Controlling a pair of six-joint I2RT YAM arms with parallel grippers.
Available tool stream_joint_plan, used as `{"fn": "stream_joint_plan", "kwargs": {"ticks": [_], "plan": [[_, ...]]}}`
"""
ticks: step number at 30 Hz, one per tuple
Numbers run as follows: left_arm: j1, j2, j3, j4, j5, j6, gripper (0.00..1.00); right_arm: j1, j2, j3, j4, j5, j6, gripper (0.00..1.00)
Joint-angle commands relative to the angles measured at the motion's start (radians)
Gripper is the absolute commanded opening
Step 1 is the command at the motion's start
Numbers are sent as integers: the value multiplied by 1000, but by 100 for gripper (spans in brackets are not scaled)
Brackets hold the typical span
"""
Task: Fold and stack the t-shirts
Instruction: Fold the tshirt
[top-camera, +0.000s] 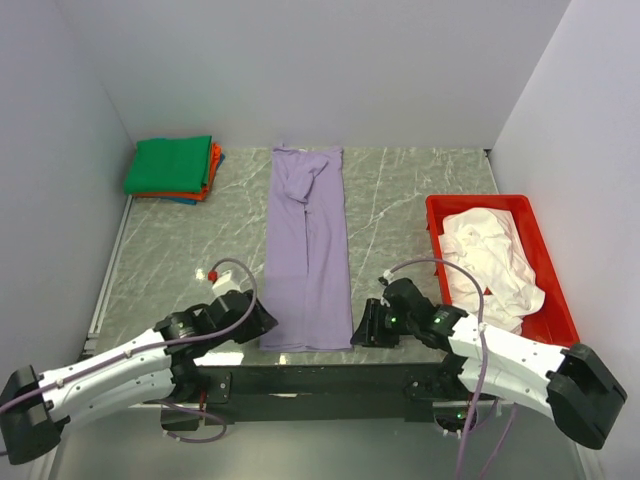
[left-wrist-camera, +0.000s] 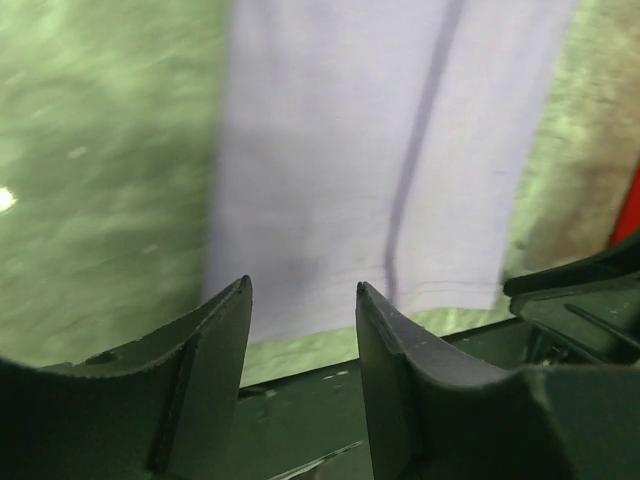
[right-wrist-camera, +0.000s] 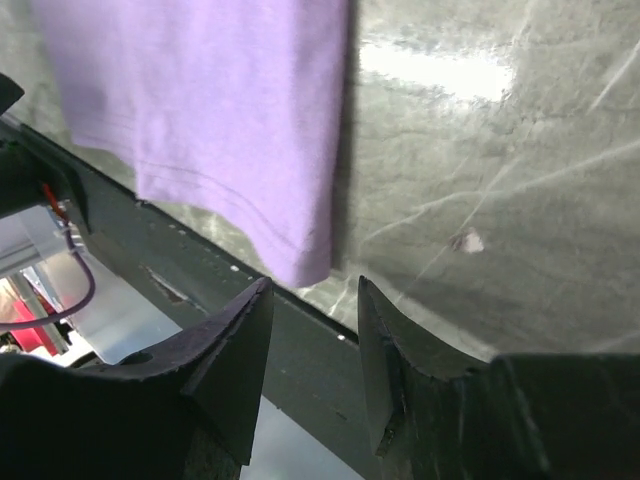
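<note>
- Upper left of the top view: finished stack (top-camera: 172, 167) on the counter (top-camera: 180, 260), green on top, orange-red and a sliver of blue beneath. Judged to be where the current shirt ends up.
- Centre of frame: lavender t-shirt (top-camera: 307, 250) lies flat as a long narrow strip, sleeves turned in, collar end toward the top of the frame, hem at the counter's near edge.
- Step in hand (judgement): the crosswise fold, hem carried up toward the collar. Lengthwise folds look done.
- Doing it well, left side: left tool (top-camera: 262, 318) should pinch the hem's left corner through every layer, not just the top ply.
- Right side: right tool (top-camera: 368, 325) takes the right corner likewise. Raise both corners level and move them together, or the strip skews and its long edges stop lining up.
- Caution: the right wrist view shows the hem corner right at the counter edge, so little room to slide a finger under.
- Pose, left arm: stretched low from lower left, tool just beside the hem's left corner, jaws apart, nothing between them.
- Pose, right arm: reaches in from lower right, tool just beside the right corner, jaws apart and empty.
- Right of frame: red tray (top-camera: 478, 200) holds a crumpled pale shirt (top-camera: 490, 255), not yet folded.
</note>
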Motion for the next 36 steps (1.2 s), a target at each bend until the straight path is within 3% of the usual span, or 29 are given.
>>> {"fn": "stream_joint_plan", "kwargs": {"ticks": [1, 7, 16, 28, 33, 36], "plan": [[10, -60, -37, -102, -11, -104, 52, -11, 54, -18, 77, -24, 3, 47], [10, -54, -67, -160, -19, -196, 57, -12, 98, -27, 119, -29, -5, 46], [10, 32, -63, -131, 21, -186, 53, -17, 129, -35, 137, -42, -7, 43], [10, 40, -123, -70, 93, -189, 34, -16, 187, -57, 211, -84, 13, 39], [9, 29, -139, -61, 111, -186, 23, -16, 224, -67, 249, -99, 21, 29], [7, 17, -139, -57, 124, -178, 13, -16, 221, -72, 249, -111, 24, 17]]}}
